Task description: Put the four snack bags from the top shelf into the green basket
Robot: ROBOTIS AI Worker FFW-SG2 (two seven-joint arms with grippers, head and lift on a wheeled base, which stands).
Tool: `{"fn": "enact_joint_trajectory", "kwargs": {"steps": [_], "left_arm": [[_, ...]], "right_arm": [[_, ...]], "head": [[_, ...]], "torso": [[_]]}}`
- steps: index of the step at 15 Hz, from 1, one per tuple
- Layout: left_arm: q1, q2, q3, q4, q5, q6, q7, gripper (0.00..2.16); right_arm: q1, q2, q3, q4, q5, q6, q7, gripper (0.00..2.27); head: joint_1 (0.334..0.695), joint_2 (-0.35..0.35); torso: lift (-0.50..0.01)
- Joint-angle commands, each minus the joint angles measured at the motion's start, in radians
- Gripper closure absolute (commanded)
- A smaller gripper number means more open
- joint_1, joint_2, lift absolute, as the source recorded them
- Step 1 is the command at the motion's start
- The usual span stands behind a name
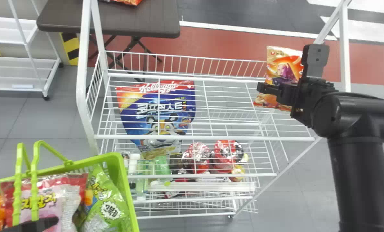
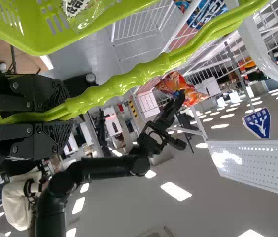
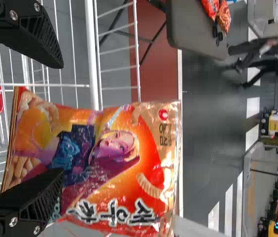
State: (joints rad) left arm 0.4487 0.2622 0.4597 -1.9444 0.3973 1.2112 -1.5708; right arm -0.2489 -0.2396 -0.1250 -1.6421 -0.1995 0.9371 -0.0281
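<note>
We see the right hand (image 3: 59,119) spread at the orange snack bag (image 3: 124,163), which stands near the right end of the top shelf (image 1: 211,138), presumably for pinching, while the left hand (image 2: 62,117) clasps the handles (image 2: 121,83) of the green basket (image 1: 123,183), likely to steady it

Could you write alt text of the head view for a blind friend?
The right gripper is at an orange snack bag on a white wire rack; lower left, a green basket holding snack bags; between them, a blue cereal bag.
</note>
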Motion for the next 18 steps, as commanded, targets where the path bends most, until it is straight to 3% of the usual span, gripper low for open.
{"fn": "enact_joint_trajectory", "kwargs": {"steps": [1, 5, 11, 14, 15, 16, 17, 18], "left_arm": [[-0.004, 0.0, -0.001, 0.005, 0.0, 0.0, -0.01, 2.15], [-0.007, 0.0, -0.001, 0.015, 0.0, -0.009, -0.01, 2.15], [-0.007, 0.005, -0.001, 0.025, 0.0, -0.015, -0.01, 2.15], [-0.007, 0.006, -0.001, 0.027, 0.0, -0.015, -0.01, 2.15], [-0.007, 0.008, -0.001, 0.027, 0.0, -0.015, -0.01, 2.15], [-0.007, 0.008, -0.001, 0.027, 0.0, -0.015, -0.01, 2.15], [-0.007, 0.009, -0.001, 0.027, 0.0, -0.015, -0.01, 2.15], [-0.007, 0.009, -0.001, 0.025, 0.0, -0.015, -0.01, 2.15]], "right_arm": [[0.014, 0.0, -0.013, -0.021, -0.009, 0.026, -0.003, 0.07], [-0.021, -0.003, -0.025, -0.002, 0.002, 0.026, -0.012, 0.07], [-0.124, -0.003, -0.008, 0.168, 0.052, 0.01, -0.029, 0.09], [-0.148, 0.0, -0.007, 0.197, 0.058, 0.016, -0.044, 0.42], [-0.153, 0.0, -0.004, 0.205, 0.061, 0.016, -0.044, 0.55], [-0.159, 0.0, -0.005, 0.209, 0.061, 0.026, -0.044, 1.05], [-0.161, 0.0, -0.007, 0.209, 0.055, 0.032, -0.044, 1.85], [-0.159, 0.006, -0.01, 0.209, 0.057, 0.047, -0.047, 2.16]], "head": [[0.695, -0.196], [0.695, -0.21], [0.695, -0.226], [0.695, -0.233], [0.695, -0.235], [0.695, -0.235], [0.695, -0.235], [0.695, -0.235]], "torso": [[0.0], [0.0], [0.0], [0.0], [0.0], [0.0], [0.0], [0.0]]}}
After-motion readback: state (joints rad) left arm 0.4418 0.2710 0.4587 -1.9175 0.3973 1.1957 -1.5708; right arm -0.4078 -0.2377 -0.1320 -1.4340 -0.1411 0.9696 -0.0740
